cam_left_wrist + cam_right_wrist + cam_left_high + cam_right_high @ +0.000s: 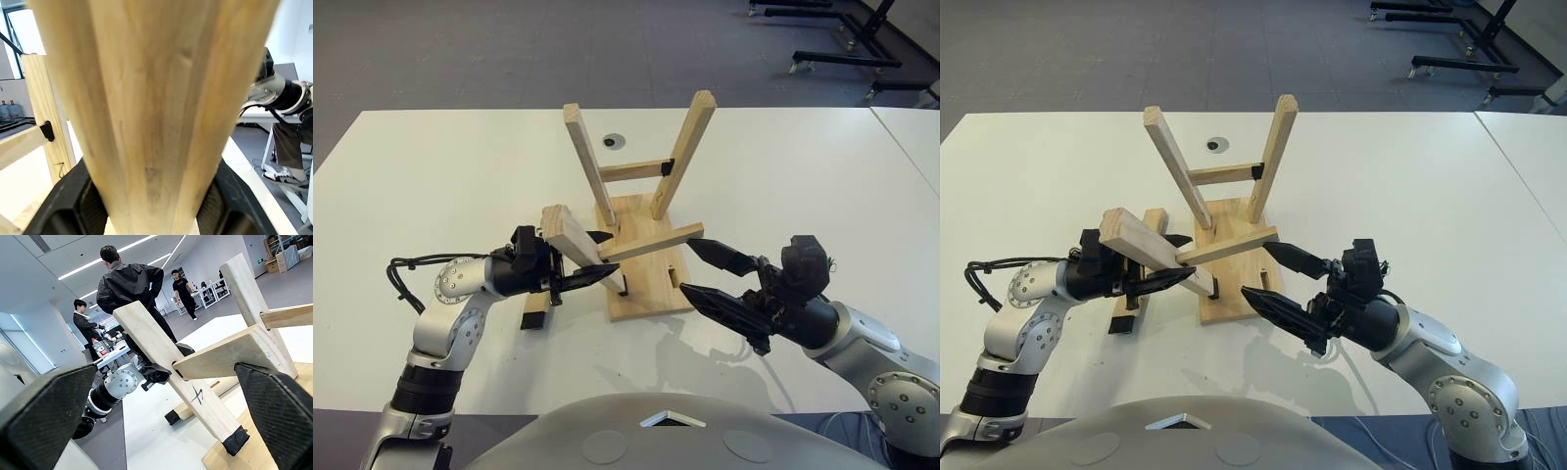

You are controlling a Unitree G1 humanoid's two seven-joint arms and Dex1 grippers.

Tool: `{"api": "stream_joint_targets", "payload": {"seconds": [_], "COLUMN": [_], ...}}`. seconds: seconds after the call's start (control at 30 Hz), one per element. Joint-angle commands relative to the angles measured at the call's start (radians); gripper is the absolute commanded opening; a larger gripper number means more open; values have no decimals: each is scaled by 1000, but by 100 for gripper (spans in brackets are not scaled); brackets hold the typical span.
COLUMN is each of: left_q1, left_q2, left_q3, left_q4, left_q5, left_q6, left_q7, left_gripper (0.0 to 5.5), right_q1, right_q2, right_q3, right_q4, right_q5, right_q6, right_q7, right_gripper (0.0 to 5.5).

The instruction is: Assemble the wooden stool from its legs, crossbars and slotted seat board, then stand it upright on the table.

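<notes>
The left gripper (595, 258) was clamped across a loose wooden leg (568, 233), its two fingers pressed on opposite faces. The leg leaned over, upper end back above the wrist, black-capped foot down past the fingertips at the near edge of the seat board (646, 290). That tilt looked like a way of steering the foot toward a slot. Whether the foot had gone in could not be told. Beneath this gripper, on the table (431, 176), lay a spare wooden piece (535, 311), likely put by for a later step.

From the held leg a crossbar (651, 242) ran sideways, away from the left gripper and toward the right gripper (689, 266). The right gripper was spread wide and held nothing. Its upper finger lay just under the crossbar's free end and its lower finger reached over the board's near corner. It seemed placed to catch or steady that end while the other arm carried the weight.

The board lay flat on the table between the two grippers. Past its far half stood two fitted legs (589, 162) pointing upward and splaying apart, tied by a second crossbar (631, 170). The stool was being built upside down, about half done.
</notes>
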Motion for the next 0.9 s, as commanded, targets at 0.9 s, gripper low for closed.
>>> {"api": "stream_joint_targets", "payload": {"seconds": [0.9], "left_q1": [-110], "left_q2": [123], "left_q3": [-40], "left_q4": [-126], "left_q5": [-6], "left_q6": [259], "left_q7": [66], "left_gripper": [205], "right_q1": [130], "right_q2": [-146], "right_q3": [-14], "right_q4": [-87], "right_q5": [101], "right_q6": [77], "right_q7": [145], "right_gripper": [515]}}
